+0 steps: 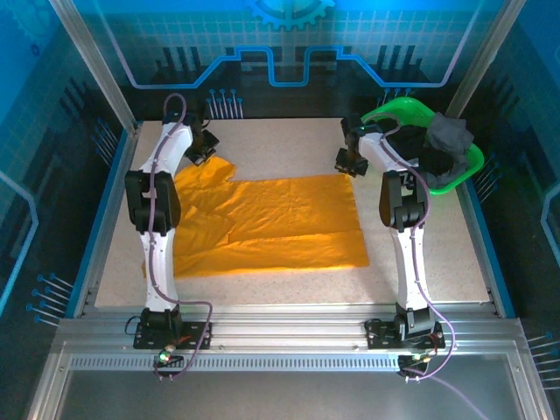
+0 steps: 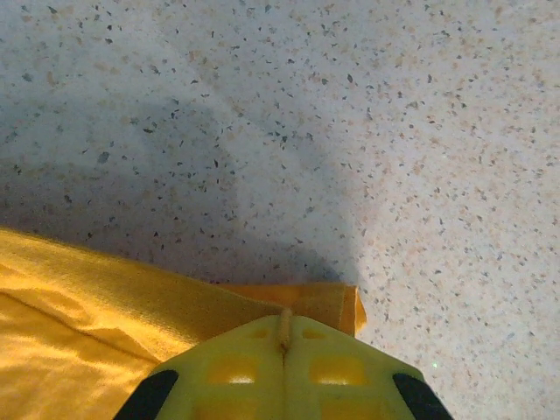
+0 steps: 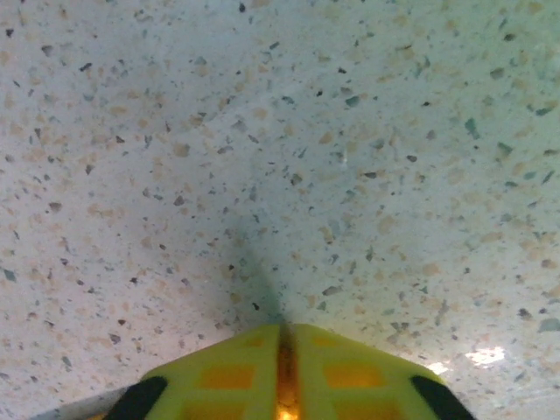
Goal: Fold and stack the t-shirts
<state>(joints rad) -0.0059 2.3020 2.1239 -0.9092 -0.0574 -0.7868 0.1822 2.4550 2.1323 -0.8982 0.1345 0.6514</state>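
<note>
A plain orange-yellow cloth t-shirt (image 1: 280, 223) lies spread on the speckled desk (image 1: 289, 144), its far left corner pinched by the left pincer (image 1: 203, 150), the right pincer (image 1: 350, 163) nearly shut and empty.

t-shirt (image 1: 271, 223) on table (image 1: 289, 144), basket (image 1: 398, 107) far right

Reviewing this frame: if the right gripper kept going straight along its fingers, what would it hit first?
Most likely the bare speckled tabletop. The right gripper, nearly shut, angles down at it with nothing between; the orange-yellow cloth t-shirt is not ahead of its tips. How near is unclear.
</note>
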